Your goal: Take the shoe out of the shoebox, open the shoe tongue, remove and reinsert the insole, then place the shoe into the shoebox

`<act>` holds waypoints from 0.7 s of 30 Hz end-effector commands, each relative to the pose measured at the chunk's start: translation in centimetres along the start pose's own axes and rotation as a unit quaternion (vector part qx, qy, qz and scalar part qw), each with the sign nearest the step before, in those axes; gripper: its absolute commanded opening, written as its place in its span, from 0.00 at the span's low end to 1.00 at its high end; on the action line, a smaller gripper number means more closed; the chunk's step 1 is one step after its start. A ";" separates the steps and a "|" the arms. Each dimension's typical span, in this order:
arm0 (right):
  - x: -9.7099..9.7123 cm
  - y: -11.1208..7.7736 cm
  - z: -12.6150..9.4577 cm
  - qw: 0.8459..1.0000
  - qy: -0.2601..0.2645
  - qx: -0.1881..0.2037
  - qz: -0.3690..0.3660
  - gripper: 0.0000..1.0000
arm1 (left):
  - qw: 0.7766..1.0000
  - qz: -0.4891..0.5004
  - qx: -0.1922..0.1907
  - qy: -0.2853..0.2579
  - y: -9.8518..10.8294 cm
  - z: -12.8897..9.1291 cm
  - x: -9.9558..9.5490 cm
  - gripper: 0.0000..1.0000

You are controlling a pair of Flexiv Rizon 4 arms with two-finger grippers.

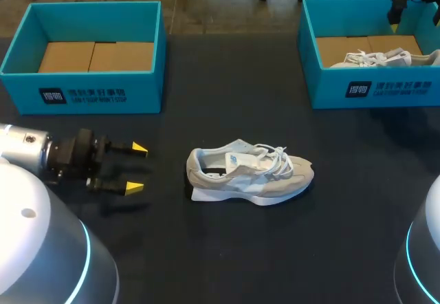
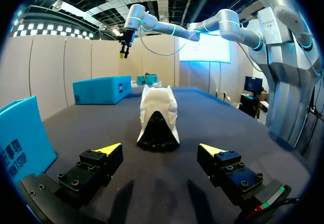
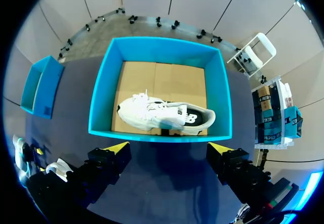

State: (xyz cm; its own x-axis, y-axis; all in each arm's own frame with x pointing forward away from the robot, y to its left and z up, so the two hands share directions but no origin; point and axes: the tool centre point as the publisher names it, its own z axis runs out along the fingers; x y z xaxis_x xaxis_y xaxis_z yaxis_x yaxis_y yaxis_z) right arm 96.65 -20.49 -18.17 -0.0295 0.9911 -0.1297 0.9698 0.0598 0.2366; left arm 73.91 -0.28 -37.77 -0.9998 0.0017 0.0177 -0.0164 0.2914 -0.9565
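While the shoe (image 1: pixel 251 173) is sitting nearby, the left gripper (image 1: pixel 137 168) is gaping. The right gripper (image 3: pixel 168 147) is gaping over a shoebox (image 3: pixel 104 100).

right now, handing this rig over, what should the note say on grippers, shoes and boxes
Left gripper: open, empty, low over the dark table, facing the heel of the pale grey and white lace-up sneaker lying between the boxes, not touching it.
Right gripper: open, empty, above the right teal cardboard shoebox, which holds a second white sneaker.
Left teal shoebox: no shoe inside.
Done: one shoe out.
Left, apparently: tongue, insole, reboxing.
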 end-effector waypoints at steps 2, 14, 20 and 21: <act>0.0 -0.1 0.0 1.000 0.000 -0.001 0.000 1.00 | 1.000 0.001 -0.001 0.000 0.0 0.1 0.0 1.00; 0.0 -0.1 0.0 1.000 0.000 -0.001 0.000 1.00 | 1.000 0.003 -0.020 0.014 -0.5 0.7 0.3 1.00; 0.0 -0.1 0.0 1.000 0.000 -0.001 0.000 1.00 | 1.000 0.004 -0.018 0.011 -0.4 1.4 0.8 1.00; 0.0 -0.1 0.0 1.000 0.000 -0.001 0.000 1.00 | 1.000 0.004 -0.019 0.012 -0.4 1.5 0.8 1.00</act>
State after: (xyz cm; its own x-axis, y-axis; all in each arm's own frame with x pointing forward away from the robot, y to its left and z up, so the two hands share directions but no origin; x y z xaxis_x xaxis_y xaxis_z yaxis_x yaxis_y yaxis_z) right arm 96.65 -20.50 -18.17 -0.0294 0.9911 -0.1296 0.9698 0.0597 0.2366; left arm 73.37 -1.57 -37.62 -0.9993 0.0321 0.0207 -0.0092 0.3247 -0.9458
